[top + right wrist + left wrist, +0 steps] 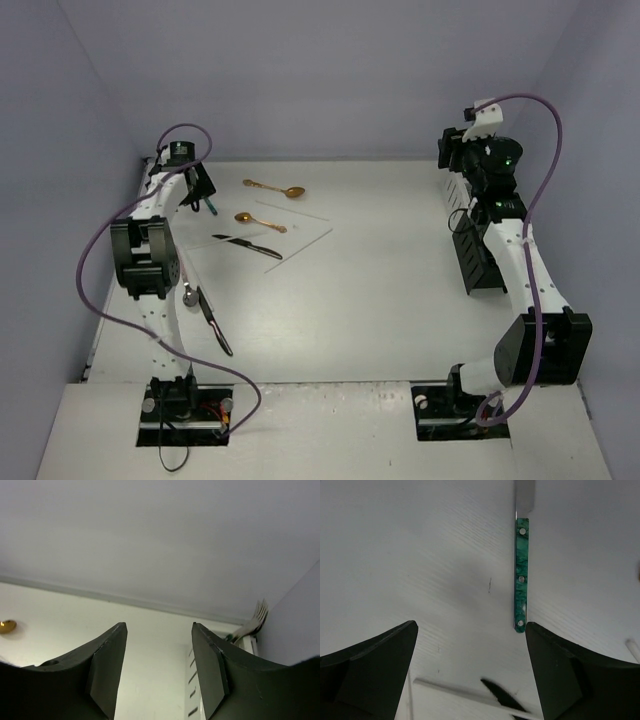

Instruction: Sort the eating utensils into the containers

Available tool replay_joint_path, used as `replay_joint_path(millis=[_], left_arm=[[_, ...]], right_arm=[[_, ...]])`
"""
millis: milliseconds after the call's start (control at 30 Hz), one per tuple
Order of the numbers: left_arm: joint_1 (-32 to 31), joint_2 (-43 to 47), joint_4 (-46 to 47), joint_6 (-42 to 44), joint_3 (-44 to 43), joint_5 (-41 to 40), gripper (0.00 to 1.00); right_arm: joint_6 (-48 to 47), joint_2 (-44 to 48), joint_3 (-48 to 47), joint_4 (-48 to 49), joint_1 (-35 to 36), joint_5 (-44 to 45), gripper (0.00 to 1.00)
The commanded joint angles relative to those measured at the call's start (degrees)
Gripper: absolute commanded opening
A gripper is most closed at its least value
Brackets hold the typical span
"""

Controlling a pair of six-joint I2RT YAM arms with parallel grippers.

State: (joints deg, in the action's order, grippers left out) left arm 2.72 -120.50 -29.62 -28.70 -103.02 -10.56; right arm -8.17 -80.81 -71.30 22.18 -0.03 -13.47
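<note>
Left gripper (471,626) hangs wide open over the teal-handled piece (521,575), lying flat on the table (395,540) just beside one finger (touching or not, I can't tell). Right gripper (159,627), jaws parted and empty, sits by the white container (194,686) holding a fork (256,617)

Bright even overhead light; soft faint shadows; wrist-view foregrounds dark, slightly blurred.
</note>
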Motion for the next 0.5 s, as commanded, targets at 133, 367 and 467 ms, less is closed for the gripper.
replay_joint_path(millis=[133, 367, 467], left_arm=[[-1.05, -9.14, -0.53, -4.61, -14.58, -0.08, 0.85], [-1.75, -13.89, -0.95, -4.38, -18.03, -3.97, 0.84], [-1.75, -15.32, -1.56, -4.01, -18.76, -5.23, 0.78]], right_arm=[[-2.11, 0.3, -0.33, -1.53, -0.33, -2.52, 0.49], [-1.71, -0.4, -1.15, -1.95, -0.31, -3.1, 0.48], [-1.34, -0.56, -1.64, -1.97, -0.33, -3.14, 0.47]])
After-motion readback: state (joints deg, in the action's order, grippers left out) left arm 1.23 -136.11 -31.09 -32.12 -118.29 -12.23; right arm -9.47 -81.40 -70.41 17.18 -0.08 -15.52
